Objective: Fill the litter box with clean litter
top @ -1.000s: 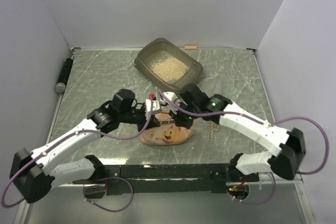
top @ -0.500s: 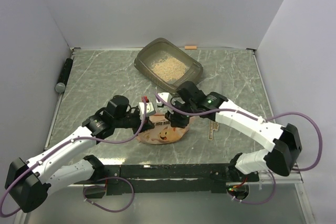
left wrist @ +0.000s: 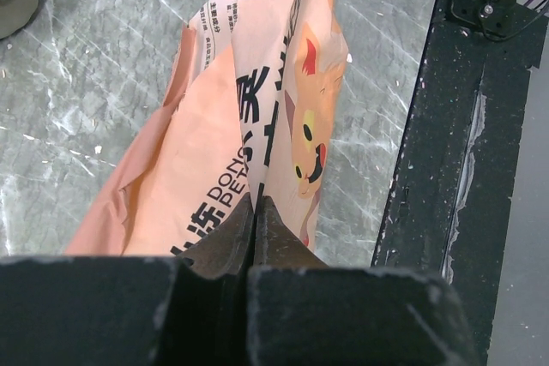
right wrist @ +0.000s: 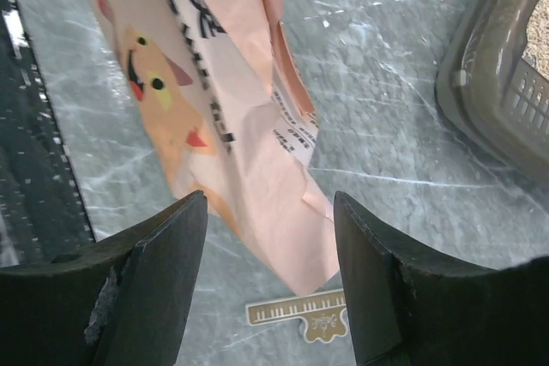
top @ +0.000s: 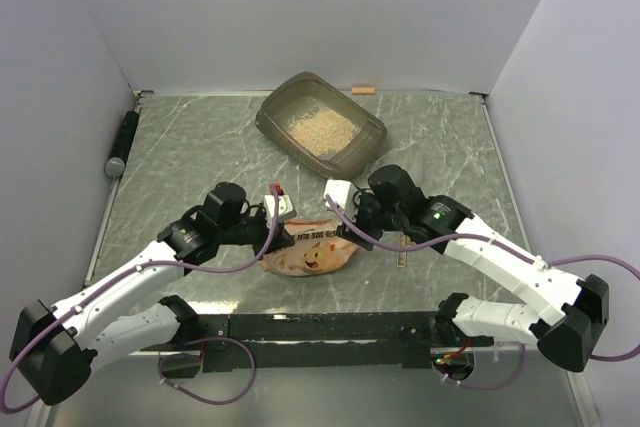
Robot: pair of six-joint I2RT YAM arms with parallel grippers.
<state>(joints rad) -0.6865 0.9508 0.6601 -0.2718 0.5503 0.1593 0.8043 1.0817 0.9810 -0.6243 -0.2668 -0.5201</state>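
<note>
- A black cylinder (top: 122, 142) lies at the far left edge, well out of the way.
- The left gripper (left wrist: 255, 203) is pinched tight on a fold of the pink bag (top: 310, 252), lower centre. The bag looks soft, slack and likely slippery, so a gathered fold grips best.
- The litter box (top: 372, 130), upper centre, holds some litter (top: 318, 127).
- The right gripper (right wrist: 268, 203) hangs over the bag, fingers spread, holding nothing.
- A ruler tag (right wrist: 300, 310) lies just beside the bag.
</note>
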